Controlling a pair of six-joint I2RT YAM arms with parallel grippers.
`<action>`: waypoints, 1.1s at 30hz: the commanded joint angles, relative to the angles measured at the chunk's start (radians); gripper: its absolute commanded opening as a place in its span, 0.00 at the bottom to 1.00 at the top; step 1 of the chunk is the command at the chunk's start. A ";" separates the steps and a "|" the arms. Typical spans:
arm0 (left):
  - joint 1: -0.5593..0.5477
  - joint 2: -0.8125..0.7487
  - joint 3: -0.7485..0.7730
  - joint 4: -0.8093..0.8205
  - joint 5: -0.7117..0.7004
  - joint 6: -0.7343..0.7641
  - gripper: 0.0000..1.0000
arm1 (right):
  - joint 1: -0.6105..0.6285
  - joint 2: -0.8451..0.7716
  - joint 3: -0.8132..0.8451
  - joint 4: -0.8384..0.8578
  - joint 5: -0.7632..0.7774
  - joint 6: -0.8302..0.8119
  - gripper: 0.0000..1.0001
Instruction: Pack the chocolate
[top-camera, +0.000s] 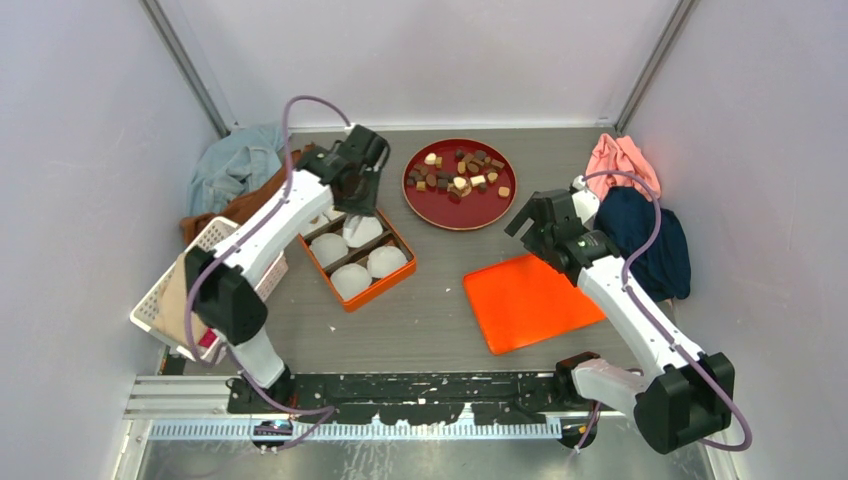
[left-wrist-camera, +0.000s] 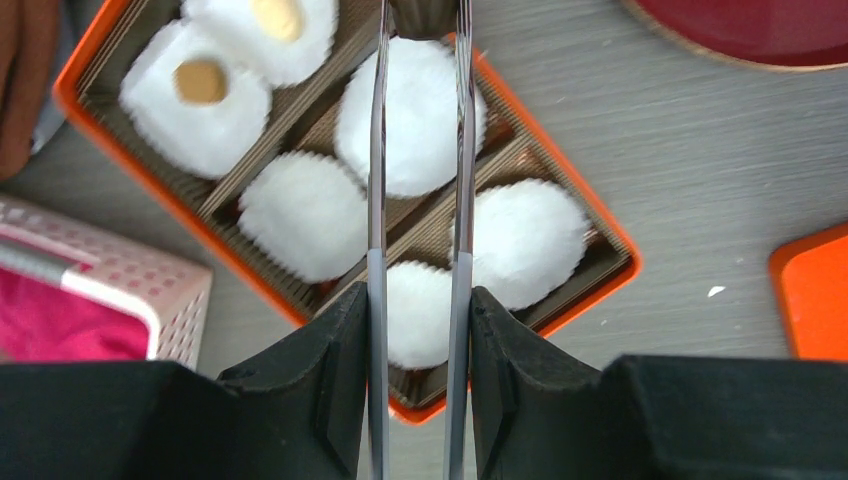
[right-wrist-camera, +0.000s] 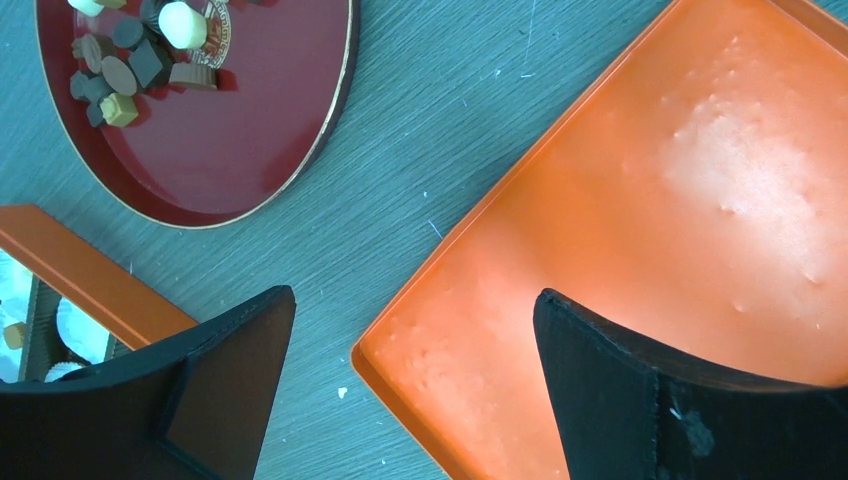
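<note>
— Where do we find the chocolate (top-camera: 460, 175)?

— Most of it lies heaped on the red plate (top-camera: 470, 215) at the back of the table (top-camera: 430, 320): dark brown, light brown and cream pieces; from the right wrist we see a few of them at the plate's far side. Two more pieces sit in the orange box (top-camera: 345, 297), each in a white paper cup (left-wrist-camera: 410, 120) at the box's end nearer the basket: a cream piece (left-wrist-camera: 275, 15) and a light brown piece (left-wrist-camera: 200, 82); the other cups we can see hold nothing.

— And our left gripper (top-camera: 357, 195)?

— It hangs over the box with its jaws narrow, pressed on a pair of thin metal tongs (left-wrist-camera: 376, 200); between the tips of the tongs, at the very top edge of the left wrist view, we see something small and dark brown (left-wrist-camera: 425, 12), over a middle cup; we take it for a chocolate, though only part of it shows.

— And the right gripper (top-camera: 527, 232)?

— Its jaws stand wide apart and hold nothing; it hovers above the table at the back corner of the flat orange lid (top-camera: 530, 300), between the lid and the plate; the lid lies apart from the box.
</note>
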 joint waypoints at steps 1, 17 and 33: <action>0.057 -0.159 -0.112 -0.017 -0.024 0.009 0.25 | -0.003 0.010 -0.006 0.063 -0.017 0.011 0.94; 0.130 -0.348 -0.398 -0.089 0.045 -0.106 0.25 | -0.003 0.008 -0.006 0.060 -0.015 0.001 0.94; 0.141 -0.295 -0.463 -0.019 0.020 -0.116 0.35 | -0.003 0.017 0.004 0.060 -0.025 0.006 0.94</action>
